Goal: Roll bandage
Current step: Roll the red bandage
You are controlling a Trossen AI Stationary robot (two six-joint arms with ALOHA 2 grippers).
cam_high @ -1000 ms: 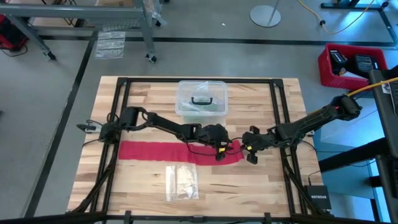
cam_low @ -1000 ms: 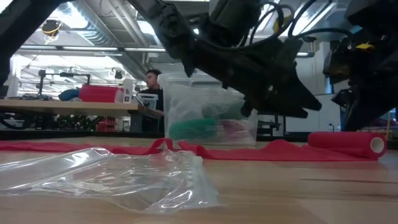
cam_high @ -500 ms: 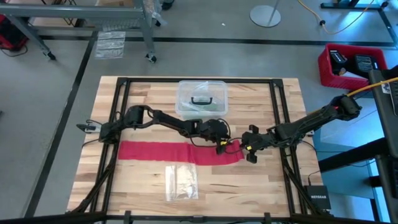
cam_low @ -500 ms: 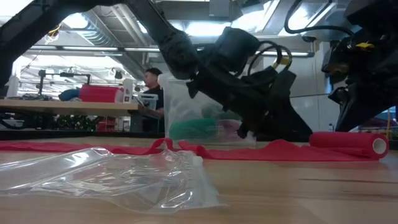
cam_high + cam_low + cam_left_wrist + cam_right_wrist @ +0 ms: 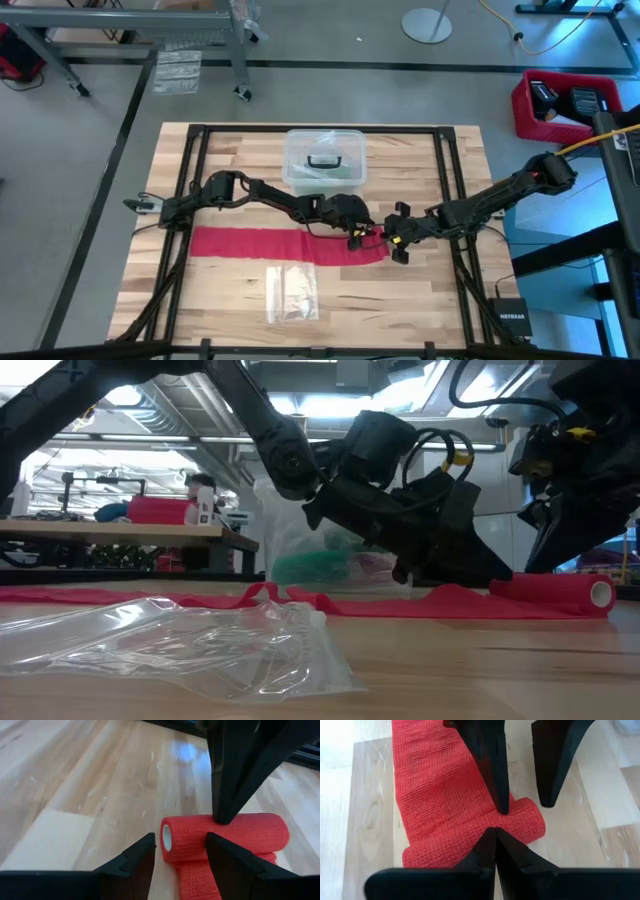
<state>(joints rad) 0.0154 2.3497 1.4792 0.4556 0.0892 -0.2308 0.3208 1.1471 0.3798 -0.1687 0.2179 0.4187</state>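
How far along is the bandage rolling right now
Started: the bandage has a short rolled end. In hand: the open left gripper reaches toward the roll, and the shut right gripper presses it. Left: most of the strip lies flat on the table.

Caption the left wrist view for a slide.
Open left gripper straddling the rolled end of the red bandage.

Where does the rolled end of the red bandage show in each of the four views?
High: roll, strip's right end, between the grippers.
Low: far right.
Left wrist: centre.
Right wrist: centre.
Shared landmark: the flat red strip running from the roll.
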